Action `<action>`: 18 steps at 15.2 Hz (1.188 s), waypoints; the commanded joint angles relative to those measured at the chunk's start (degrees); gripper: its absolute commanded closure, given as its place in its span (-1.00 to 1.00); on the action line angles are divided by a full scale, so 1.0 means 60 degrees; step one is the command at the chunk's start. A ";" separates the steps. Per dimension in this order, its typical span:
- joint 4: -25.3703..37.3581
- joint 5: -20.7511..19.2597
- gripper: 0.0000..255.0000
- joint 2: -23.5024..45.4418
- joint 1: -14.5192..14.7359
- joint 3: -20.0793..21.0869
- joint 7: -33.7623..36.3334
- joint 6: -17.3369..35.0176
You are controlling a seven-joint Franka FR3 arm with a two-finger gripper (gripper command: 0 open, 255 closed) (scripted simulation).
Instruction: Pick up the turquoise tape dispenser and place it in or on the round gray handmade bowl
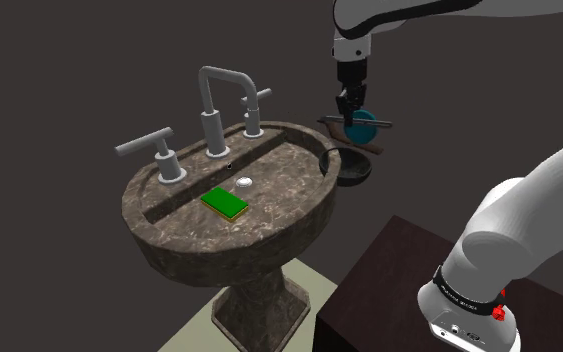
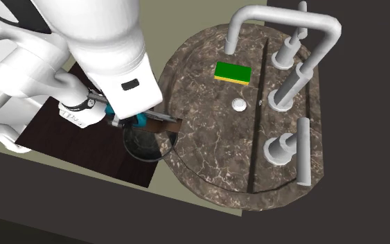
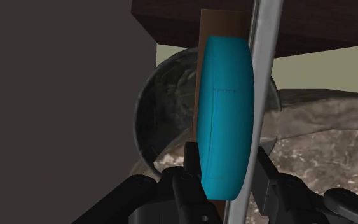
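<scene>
Hand clenched, grasping the turquoise tape dispenser, one finger on each flat side. I hold the dispenser aloft over the round gray bowl. The bowl stands just beside the marbled sink, at the shoulder view's right.

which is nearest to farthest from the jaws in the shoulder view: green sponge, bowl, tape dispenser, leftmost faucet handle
1. turquoise tape dispenser, clasped in the jaws
2. gray bowl, just beneath
3. green sponge, lying in the sink
4. leftmost faucet handle, at the shoulder view's left
</scene>
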 commanded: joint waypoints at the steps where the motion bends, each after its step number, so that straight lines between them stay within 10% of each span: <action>1: -0.0281 -0.0006 1.00 -0.0009 -0.0003 -0.0007 0.0007 0.0277; 18: -0.1467 -0.0028 1.00 0.0085 -0.0016 -0.0045 0.0045 0.1557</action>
